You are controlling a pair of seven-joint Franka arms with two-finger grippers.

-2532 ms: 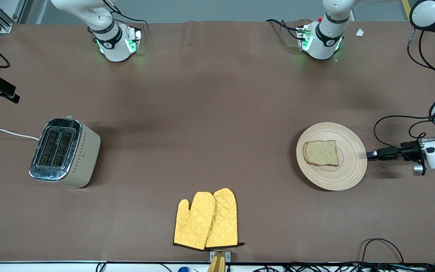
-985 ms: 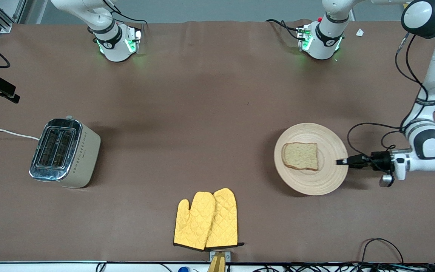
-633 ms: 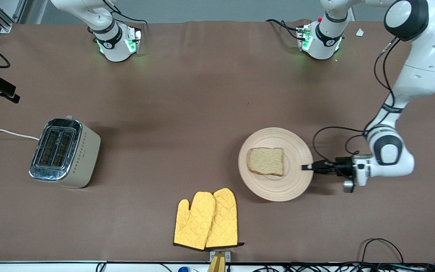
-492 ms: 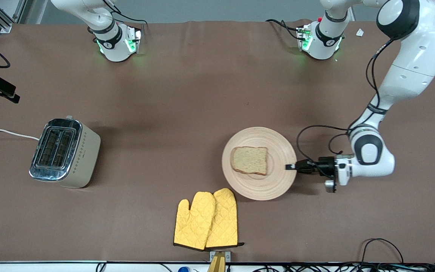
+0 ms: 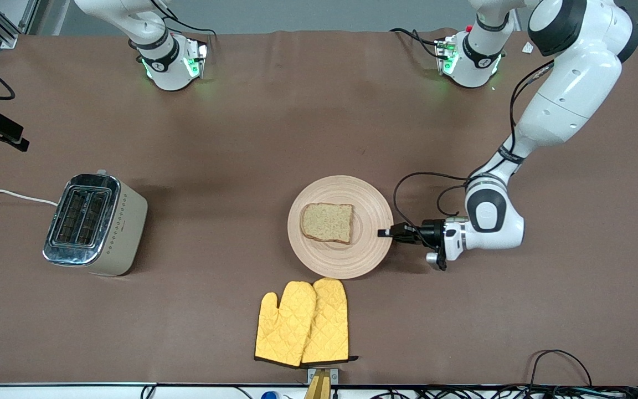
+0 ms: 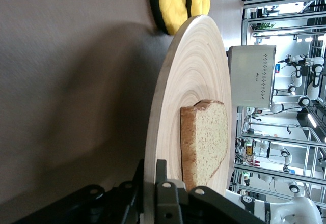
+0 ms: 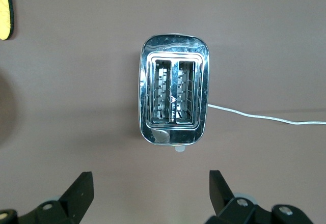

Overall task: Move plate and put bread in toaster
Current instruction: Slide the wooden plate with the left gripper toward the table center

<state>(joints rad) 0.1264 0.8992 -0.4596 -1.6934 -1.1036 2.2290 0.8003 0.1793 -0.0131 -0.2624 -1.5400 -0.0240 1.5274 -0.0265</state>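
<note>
The light-wood plate (image 5: 341, 260) lies mid-table with the brown bread slice (image 5: 327, 222) on it. My left gripper (image 5: 386, 233) is shut on the plate's rim at the end toward the left arm. In the left wrist view the plate (image 6: 191, 66) stands between the two fingers of my left gripper (image 6: 150, 183), with the bread (image 6: 206, 140) close by. The cream toaster (image 5: 94, 223) stands toward the right arm's end, slots empty. My right gripper (image 7: 151, 193) is open high over the toaster (image 7: 174, 95); it shows at the left edge of the front view.
A pair of yellow oven mitts (image 5: 303, 323) lies just nearer to the front camera than the plate, almost touching its rim. The toaster's white cord (image 5: 9, 194) runs off the table's end. Cables lie along the front edge.
My left gripper closed on the plate's rim and has moved the plate, with the bread on it, from the left arm's end toward the table's middle. The toaster and mitts have not moved.
</note>
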